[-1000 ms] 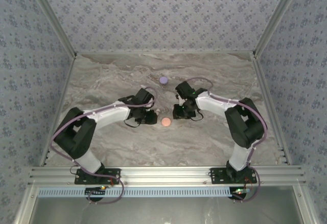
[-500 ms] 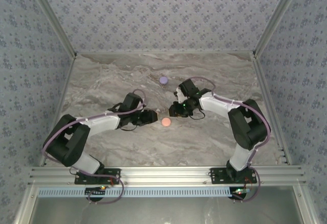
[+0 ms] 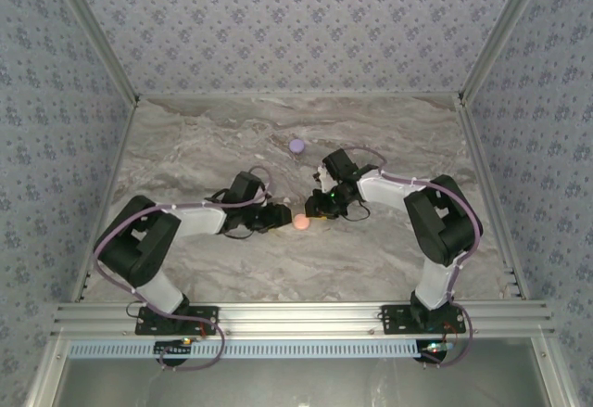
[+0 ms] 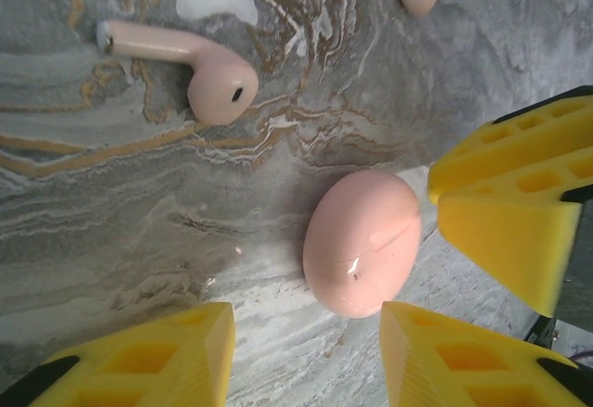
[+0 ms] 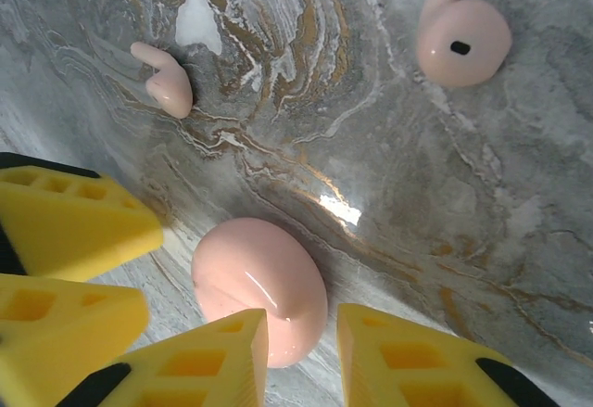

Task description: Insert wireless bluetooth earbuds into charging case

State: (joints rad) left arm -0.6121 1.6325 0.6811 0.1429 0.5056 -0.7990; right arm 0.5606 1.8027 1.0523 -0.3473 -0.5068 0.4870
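The two pink earbuds, lying on the table just beyond the closed case, look light, hard and slippery, so pinch one across its stem; the left gripper stands moderately open and the right gripper narrowly open, both holding nothing.

A grey marbled desk, veined with tan and white, forms the floor of the booth. Walls of pale blue floral wallpaper rise behind and at both sides, edged by aluminium posts. An aluminium rail crosses the near edge.
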